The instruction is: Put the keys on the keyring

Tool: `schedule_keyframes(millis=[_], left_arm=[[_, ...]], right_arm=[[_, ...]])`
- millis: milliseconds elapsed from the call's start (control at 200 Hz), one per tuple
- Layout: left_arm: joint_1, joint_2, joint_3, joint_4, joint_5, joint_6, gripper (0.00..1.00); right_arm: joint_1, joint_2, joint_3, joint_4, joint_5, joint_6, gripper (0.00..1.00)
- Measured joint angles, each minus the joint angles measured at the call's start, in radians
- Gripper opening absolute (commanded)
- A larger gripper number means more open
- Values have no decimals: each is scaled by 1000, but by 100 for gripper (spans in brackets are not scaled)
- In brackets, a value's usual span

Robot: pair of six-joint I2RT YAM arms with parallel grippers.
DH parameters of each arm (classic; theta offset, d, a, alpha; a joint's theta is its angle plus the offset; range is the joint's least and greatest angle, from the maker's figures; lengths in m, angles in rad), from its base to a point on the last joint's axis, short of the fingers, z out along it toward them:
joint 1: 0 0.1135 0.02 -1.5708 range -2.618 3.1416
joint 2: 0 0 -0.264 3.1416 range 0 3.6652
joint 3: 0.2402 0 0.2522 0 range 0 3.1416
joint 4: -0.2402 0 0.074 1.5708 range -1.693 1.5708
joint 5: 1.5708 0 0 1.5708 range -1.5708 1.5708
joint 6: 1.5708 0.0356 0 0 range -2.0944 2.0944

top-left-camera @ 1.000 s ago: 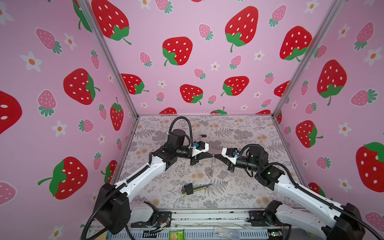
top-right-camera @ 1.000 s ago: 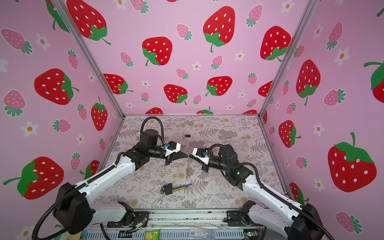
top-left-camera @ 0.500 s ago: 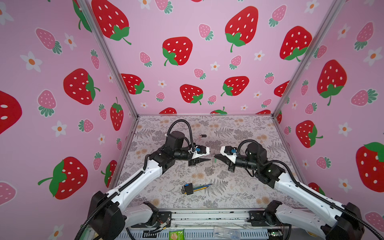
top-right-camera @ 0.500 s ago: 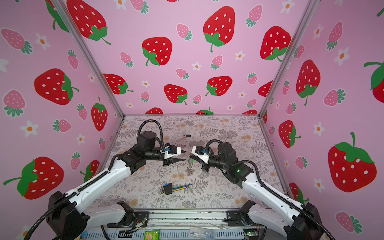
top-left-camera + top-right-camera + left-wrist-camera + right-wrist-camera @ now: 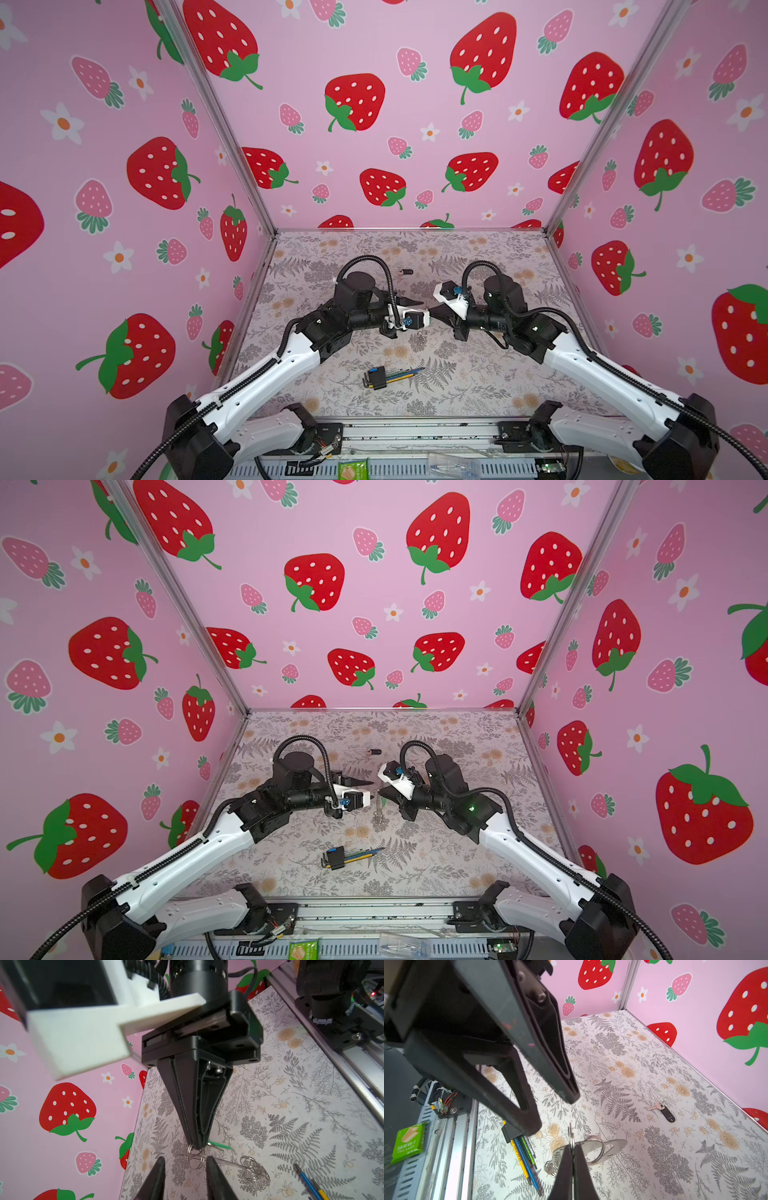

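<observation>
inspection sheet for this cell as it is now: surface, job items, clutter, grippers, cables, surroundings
surface: floral-print table, no spills seen
job's things: keyring held in the right gripper; black-tag key lying alone on the table behind the arms; green-tag key beside the right gripper's tip, whether it is threaded cannot be told
clutter: hex wrench bundle near the front
grippers: right gripper shut on the keyring; left gripper open, facing it, holding nothing
cables: black conduit looped over each wrist
surroundings: pink strawberry walls; green packet by the front rail
</observation>
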Motion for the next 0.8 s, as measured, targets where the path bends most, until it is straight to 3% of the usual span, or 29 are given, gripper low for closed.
schedule_keyframes(millis=[800], left_arm=[[-59,97,74,-103,-137,29,19]], right_arm=[[0,24,22,-48,10,21,0]])
